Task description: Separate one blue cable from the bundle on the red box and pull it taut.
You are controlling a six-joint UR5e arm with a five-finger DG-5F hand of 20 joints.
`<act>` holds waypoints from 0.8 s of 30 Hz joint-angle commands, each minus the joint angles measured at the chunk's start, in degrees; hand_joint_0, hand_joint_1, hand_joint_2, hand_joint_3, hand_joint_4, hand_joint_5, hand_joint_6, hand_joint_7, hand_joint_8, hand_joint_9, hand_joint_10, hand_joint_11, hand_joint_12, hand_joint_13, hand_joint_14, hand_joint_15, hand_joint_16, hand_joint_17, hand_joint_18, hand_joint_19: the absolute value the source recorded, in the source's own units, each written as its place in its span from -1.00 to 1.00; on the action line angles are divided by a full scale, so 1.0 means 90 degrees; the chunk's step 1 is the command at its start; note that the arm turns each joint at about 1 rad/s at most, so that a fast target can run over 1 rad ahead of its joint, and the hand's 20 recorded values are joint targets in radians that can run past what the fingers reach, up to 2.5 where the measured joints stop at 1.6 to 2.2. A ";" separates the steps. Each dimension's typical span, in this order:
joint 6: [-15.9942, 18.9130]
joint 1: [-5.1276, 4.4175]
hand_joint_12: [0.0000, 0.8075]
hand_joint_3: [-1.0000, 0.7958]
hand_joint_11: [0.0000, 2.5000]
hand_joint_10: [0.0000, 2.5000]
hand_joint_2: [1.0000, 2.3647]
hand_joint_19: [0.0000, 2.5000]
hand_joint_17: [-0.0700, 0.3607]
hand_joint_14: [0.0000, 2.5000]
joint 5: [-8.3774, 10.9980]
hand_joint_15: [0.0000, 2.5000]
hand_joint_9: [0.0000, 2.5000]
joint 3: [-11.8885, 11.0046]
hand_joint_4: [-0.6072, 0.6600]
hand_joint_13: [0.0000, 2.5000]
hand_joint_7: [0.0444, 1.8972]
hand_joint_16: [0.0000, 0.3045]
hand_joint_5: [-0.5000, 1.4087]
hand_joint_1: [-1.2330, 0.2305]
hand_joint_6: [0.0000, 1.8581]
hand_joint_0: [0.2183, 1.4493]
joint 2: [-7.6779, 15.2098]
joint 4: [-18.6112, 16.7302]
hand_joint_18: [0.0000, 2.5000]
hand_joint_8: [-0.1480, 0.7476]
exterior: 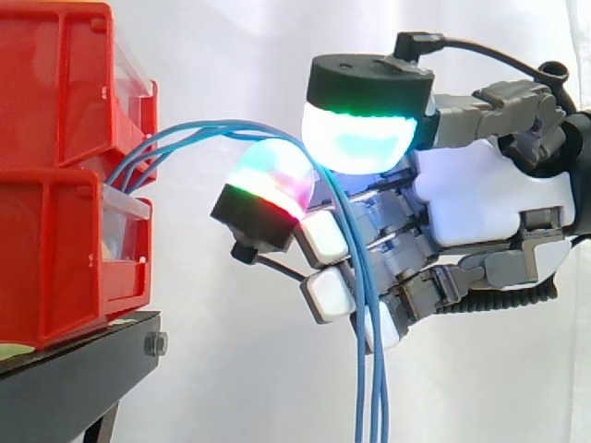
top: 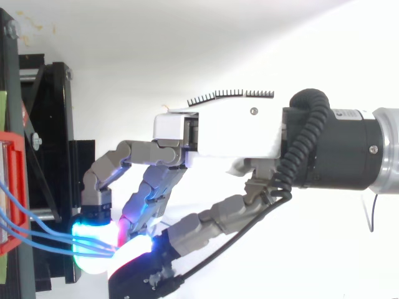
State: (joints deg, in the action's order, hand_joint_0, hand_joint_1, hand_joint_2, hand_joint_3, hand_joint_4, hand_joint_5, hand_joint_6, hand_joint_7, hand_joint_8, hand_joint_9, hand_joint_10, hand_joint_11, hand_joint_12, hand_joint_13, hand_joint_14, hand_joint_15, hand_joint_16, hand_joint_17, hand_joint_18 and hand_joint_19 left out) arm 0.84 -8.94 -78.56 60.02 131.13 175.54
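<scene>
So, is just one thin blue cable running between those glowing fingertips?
No, several thin blue cables pass between the glowing pads of the robot hand.

The blue cables [exterior: 373, 406] run off the side view's edge at 6 o'clock, so their lower ends are cut off. Their other ends vanish at 9 o'clock into the gap between the stacked red bins [exterior: 65, 231], which are themselves clipped by the left and top edges. Where the hand [exterior: 480, 203] pinches the cables, the glowing pads [exterior: 360, 138] cover the strands, so how many are caught cannot be told. The arm [top: 386, 149] is cut off at 3 o'clock.
</scene>
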 commanded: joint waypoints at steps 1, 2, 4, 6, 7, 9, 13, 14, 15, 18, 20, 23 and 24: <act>-0.0006 -0.0003 -0.08 -0.17 -0.68 -0.99 -0.97 -0.65 -0.19 -0.99 -0.0001 -0.74 -0.29 -0.0008 0.15 -0.28 -0.07 -0.70 -0.66 -0.60 -0.10 -0.20 0.0000 -0.0003 -0.34 0.08; -0.0006 -0.0012 -0.08 -0.19 -0.67 -0.99 -0.98 -0.65 -0.19 -0.99 0.0008 -0.74 -0.30 0.0001 0.17 -0.28 -0.08 -0.70 -0.66 -0.60 -0.10 -0.19 0.0000 -0.0003 -0.34 0.07; -0.0006 -0.0022 -0.08 -0.30 -0.67 -0.99 -0.99 -0.64 -0.20 -0.99 0.0028 -0.74 -0.30 -0.0008 0.19 -0.28 -0.06 -0.70 -0.66 -0.61 -0.10 -0.21 0.0000 -0.0003 -0.34 0.07; -0.0006 -0.0022 -0.08 -0.41 -0.67 -0.99 -1.00 -0.63 -0.20 -0.99 0.0008 -0.74 -0.27 0.0001 0.22 -0.28 -0.02 -0.70 -0.65 -0.56 -0.10 -0.28 0.0000 -0.0003 -0.33 0.09; -0.0006 -0.0022 -0.06 -0.44 -0.68 -0.99 -1.00 -0.62 -0.20 -0.99 0.0008 -0.73 -0.24 0.0001 0.24 -0.25 0.01 -0.70 -0.63 -0.44 -0.10 -0.37 0.0000 -0.0003 -0.32 0.12; -0.0006 -0.0022 -0.05 -0.44 -0.68 -0.99 -1.00 -0.61 -0.18 -0.99 0.0008 -0.73 -0.19 0.0001 0.25 -0.22 0.04 -0.69 -0.62 -0.25 -0.11 -0.45 0.0000 -0.0003 -0.29 0.15; -0.0006 -0.0022 -0.05 -0.33 -0.67 -0.99 -0.99 -0.58 -0.17 -0.99 0.0008 -0.71 -0.08 0.0001 0.19 -0.18 0.13 -0.69 -0.59 0.00 -0.15 -0.37 0.0000 -0.0003 -0.28 0.18; -0.0006 -0.0022 -0.04 -0.32 -0.67 -0.99 -0.99 -0.57 -0.17 -0.99 0.0008 -0.71 -0.08 0.0001 0.20 -0.18 0.14 -0.68 -0.59 0.00 -0.15 -0.37 0.0000 -0.0003 -0.28 0.17; -0.0006 -0.0022 -0.04 -0.32 -0.67 -0.99 -0.99 -0.57 -0.17 -0.99 0.0008 -0.71 -0.08 0.0001 0.19 -0.17 0.13 -0.69 -0.59 0.01 -0.15 -0.37 0.0000 -0.0003 -0.28 0.18; -0.0006 -0.0022 -0.03 -0.25 -0.67 -0.99 -0.98 -0.58 -0.17 -0.99 0.0008 -0.71 -0.08 0.0001 0.19 -0.17 0.12 -0.68 -0.58 -0.04 -0.17 -0.36 0.0000 0.0007 -0.28 0.19; -0.0006 -0.0022 0.05 -0.16 -0.69 -0.99 -0.98 -0.61 -0.10 -0.99 0.0008 -0.73 -0.07 0.0001 0.24 -0.16 0.14 -0.64 -0.57 -0.16 -0.21 -0.38 0.0000 0.0007 -0.23 0.24; -0.0006 -0.0022 0.10 -0.08 -0.69 -0.99 -0.99 -0.63 -0.05 -0.99 0.0008 -0.73 -0.08 0.0001 0.25 -0.14 0.13 -0.61 -0.57 -0.30 -0.22 -0.40 0.0000 0.0007 -0.20 0.26; -0.0006 -0.0022 0.11 -0.08 -0.70 -0.99 -0.99 -0.64 -0.05 -0.99 0.0008 -0.73 -0.10 0.0001 0.25 -0.15 0.12 -0.61 -0.57 -0.32 -0.21 -0.40 0.0000 0.0007 -0.21 0.25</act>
State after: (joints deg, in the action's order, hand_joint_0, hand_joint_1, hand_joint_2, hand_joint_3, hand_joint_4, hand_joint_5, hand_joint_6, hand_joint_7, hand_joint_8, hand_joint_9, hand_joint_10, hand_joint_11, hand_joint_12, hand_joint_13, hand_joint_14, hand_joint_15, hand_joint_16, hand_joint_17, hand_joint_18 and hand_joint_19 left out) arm 0.79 -9.14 -78.49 60.02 131.13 175.60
